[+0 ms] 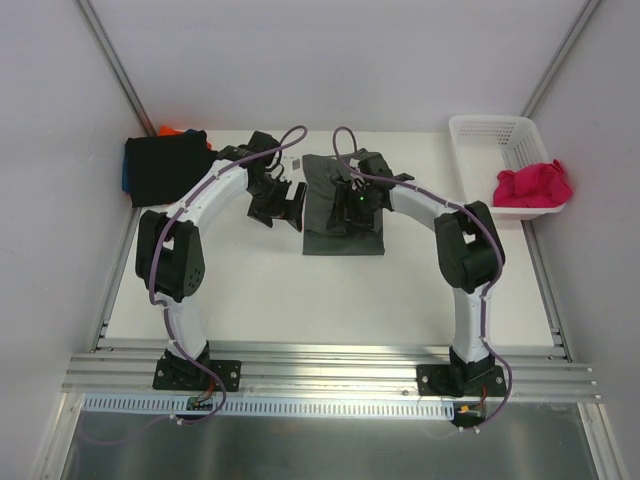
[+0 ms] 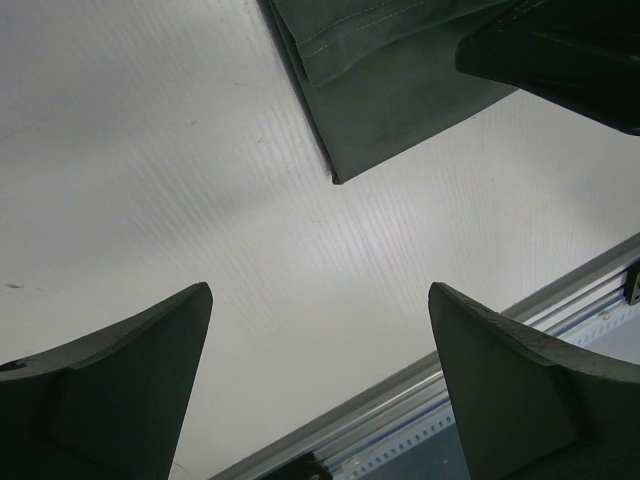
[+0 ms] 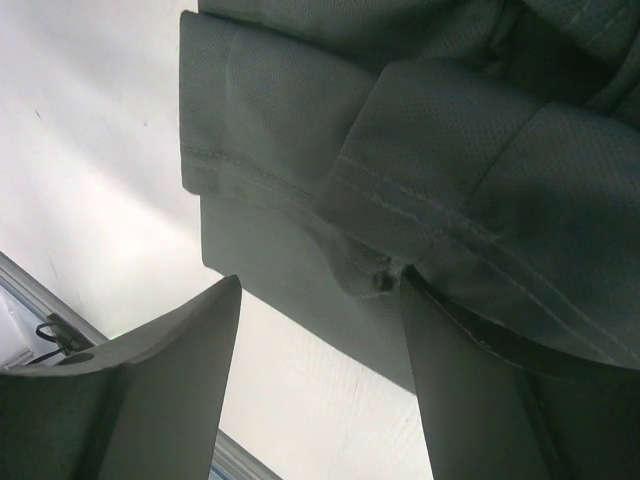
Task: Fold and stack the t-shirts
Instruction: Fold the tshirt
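Dark grey t-shirt (image 1: 326,222) lies folded at mid-worktop (image 1: 300,290). Right gripper (image 1: 355,198) sits over it, jaws apart, hem draped against one finger. Left gripper (image 1: 277,205) is released, just beside the shirt's left edge

Dark grey t-shirt (image 3: 300,100): fine mesh knit, matt, double-stitched hems. Pink t-shirt (image 1: 533,185): soft matt cloth, crumpled. Black t-shirt (image 1: 160,170): matt cloth, weave too small to tell. Surface (image 2: 200,150): white, matt, faint fine ribbing, a few scuff marks. Left claw (image 2: 320,295): fingers (image 2: 120,390) dark, matt, plastic-looking, slightly grainy. Right claw (image 3: 320,283): same finish. Rails (image 1: 330,365) at near edge: bare metal, extruded, satin sheen. Basket (image 1: 480,128): white plastic lattice, smooth. Arm shells (image 1: 200,200): white smooth plastic, slight gloss; joints (image 1: 172,255) black, matt.
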Controlling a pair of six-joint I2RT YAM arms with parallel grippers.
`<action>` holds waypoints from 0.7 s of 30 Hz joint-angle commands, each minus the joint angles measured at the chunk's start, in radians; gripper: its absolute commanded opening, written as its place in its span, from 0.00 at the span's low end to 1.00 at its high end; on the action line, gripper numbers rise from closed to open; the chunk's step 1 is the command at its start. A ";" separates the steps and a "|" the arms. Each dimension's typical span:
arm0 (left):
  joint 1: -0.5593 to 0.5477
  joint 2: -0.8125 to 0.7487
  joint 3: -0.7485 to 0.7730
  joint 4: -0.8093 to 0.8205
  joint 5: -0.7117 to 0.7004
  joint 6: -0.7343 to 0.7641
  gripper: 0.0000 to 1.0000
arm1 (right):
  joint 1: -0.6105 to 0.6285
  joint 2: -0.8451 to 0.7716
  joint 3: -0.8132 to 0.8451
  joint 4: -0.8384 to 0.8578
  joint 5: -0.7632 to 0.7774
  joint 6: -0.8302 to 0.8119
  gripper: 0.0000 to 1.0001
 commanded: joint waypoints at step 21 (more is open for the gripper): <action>0.035 -0.065 -0.045 -0.002 -0.006 -0.007 0.90 | -0.081 0.250 0.556 -0.025 0.130 -0.088 0.71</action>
